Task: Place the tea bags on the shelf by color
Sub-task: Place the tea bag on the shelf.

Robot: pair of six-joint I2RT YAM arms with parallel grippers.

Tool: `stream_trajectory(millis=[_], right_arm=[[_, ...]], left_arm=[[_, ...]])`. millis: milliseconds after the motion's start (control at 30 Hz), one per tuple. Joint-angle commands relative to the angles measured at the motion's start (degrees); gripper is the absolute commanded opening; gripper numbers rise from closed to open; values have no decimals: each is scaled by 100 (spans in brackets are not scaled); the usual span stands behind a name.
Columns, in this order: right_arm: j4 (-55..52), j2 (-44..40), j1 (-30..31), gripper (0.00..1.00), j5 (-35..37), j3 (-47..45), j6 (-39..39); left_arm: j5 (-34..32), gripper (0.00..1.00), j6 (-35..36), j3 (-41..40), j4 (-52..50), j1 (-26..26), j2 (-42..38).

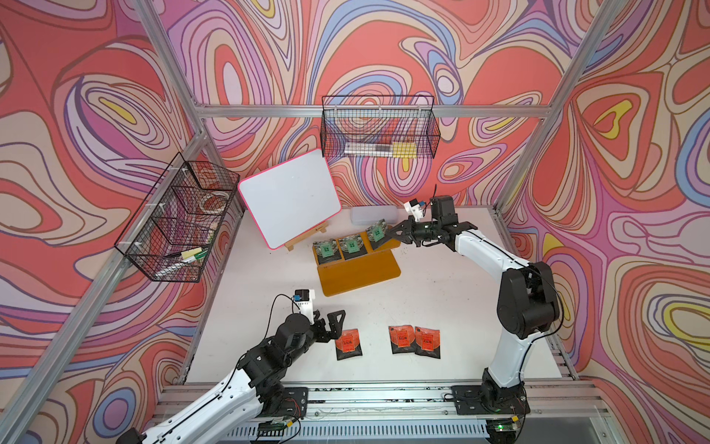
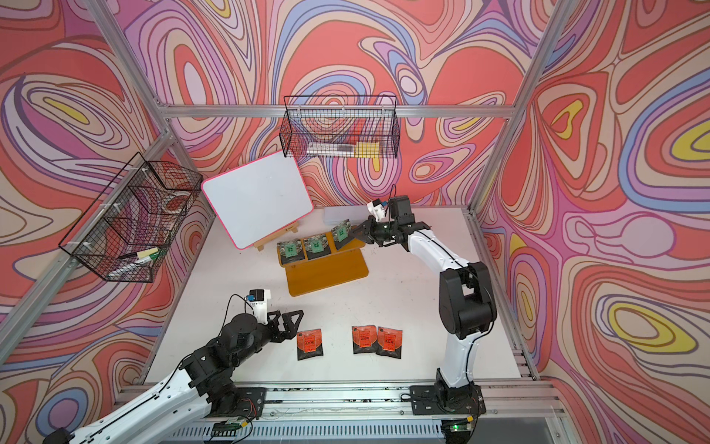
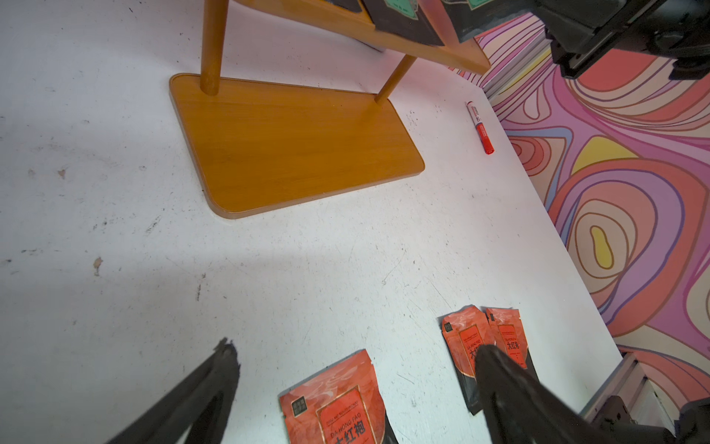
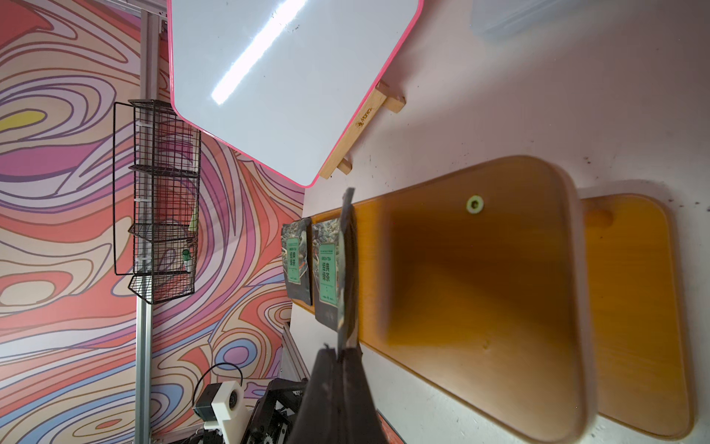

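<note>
White counter [image 1: 442, 292], mustard shelf [image 1: 357, 276] in the middle, upper board already carrying two green-label tea bags [image 1: 326, 249]. The right end effector [image 1: 390, 233] is clenched on the third green sachet [image 1: 375, 233], tilted, right at that board's free end beside its mates, so I'd guess it only needs lowering. Three orange-red ones [image 1: 401, 339] lie flat up front, and the released left end effector [image 1: 332, 326] is just beside the nearest.

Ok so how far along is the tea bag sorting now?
Done: two green tea bags lie on the shelf's upper board. In hand: the right claw is shut on the third green bag, tilted at that board's end. To do: three orange-red bags on the table, lower board bare; the open left claw hovers beside one.
</note>
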Motion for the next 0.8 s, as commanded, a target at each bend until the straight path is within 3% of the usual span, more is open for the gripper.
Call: stream_trajectory(millis=[0,767], right_arm=[[25,124,-28,0,-99,163,53],[-261,507,-21,0,-209,417,-9]], left_arm=[[-71,99,19,-77,62,40,-42],[-88,99,7,-68,66,40,-16]])
